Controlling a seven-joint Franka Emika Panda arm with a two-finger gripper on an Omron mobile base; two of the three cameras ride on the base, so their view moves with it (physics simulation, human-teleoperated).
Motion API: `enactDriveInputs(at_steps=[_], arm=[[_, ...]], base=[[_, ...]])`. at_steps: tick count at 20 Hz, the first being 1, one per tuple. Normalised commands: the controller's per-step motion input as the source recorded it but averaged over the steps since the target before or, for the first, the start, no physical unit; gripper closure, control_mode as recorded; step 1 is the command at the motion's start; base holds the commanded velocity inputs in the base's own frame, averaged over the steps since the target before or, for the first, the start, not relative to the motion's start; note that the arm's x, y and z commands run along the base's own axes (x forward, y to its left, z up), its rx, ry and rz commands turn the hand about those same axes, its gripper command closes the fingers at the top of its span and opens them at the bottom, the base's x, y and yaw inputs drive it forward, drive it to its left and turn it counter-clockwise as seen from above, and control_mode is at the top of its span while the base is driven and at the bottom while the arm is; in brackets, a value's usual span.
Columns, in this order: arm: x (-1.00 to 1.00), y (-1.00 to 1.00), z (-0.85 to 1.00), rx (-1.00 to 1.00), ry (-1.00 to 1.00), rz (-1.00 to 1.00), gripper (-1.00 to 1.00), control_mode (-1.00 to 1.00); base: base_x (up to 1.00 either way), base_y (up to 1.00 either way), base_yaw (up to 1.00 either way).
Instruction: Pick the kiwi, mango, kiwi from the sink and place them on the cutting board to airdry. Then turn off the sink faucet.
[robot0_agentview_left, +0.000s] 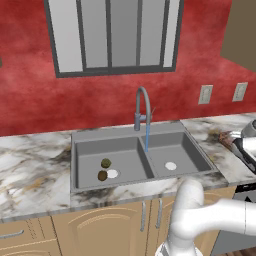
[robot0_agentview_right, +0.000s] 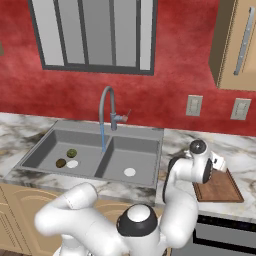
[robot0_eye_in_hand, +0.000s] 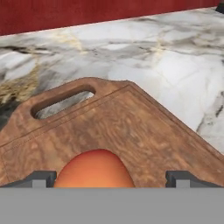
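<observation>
My hand camera looks down on the flat reddish-brown wooden cutting board (robot0_eye_in_hand: 131, 131) with its long handle hole. The little orange-red mango (robot0_eye_in_hand: 95, 168) sits on the board, right between my two dark finger tips. My two-finger gripper (robot0_eye_in_hand: 111, 177) is spread wide, with a gap on the right side of the mango, so I am not squeezing it.

From my right base camera I see the cutting board (robot0_agentview_right: 222, 187) lying on the white and grey marble counter (robot0_agentview_right: 240, 150), to the right of the grey double-basin sink (robot0_agentview_right: 95, 150). My white arm bends over the board there, and the wrist hides the fingers.

The two small round kiwis are in the left basin of the sink. The olive-green kiwi (robot0_agentview_left: 106, 163) lies a bit farther back. The darker brown kiwi (robot0_agentview_left: 102, 175) lies nearer to me, touching the white round drain disc (robot0_agentview_left: 113, 173).

The tall grey gooseneck faucet (robot0_agentview_left: 142, 107) stands behind the middle of the sink. A thin blue stream of water (robot0_agentview_left: 147, 137) falls from its spout.
</observation>
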Motion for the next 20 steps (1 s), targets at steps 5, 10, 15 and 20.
enactDriveInputs(at_steps=[5,10,15,20], arm=[[0.00,0.00,0.13,0.00,0.00,0.00,-1.00,-1.00],[-0.02,0.00,0.23,0.00,-0.04,0.00,-1.00,-1.00],[-0.17,0.00,0.34,0.00,-0.11,0.00,-1.00,-1.00],[-0.33,0.00,0.24,0.00,-0.14,0.04,-1.00,-1.00]], base=[[0.00,0.00,0.00],[0.00,0.00,0.00],[0.00,0.00,0.00],[0.00,0.00,0.00]])
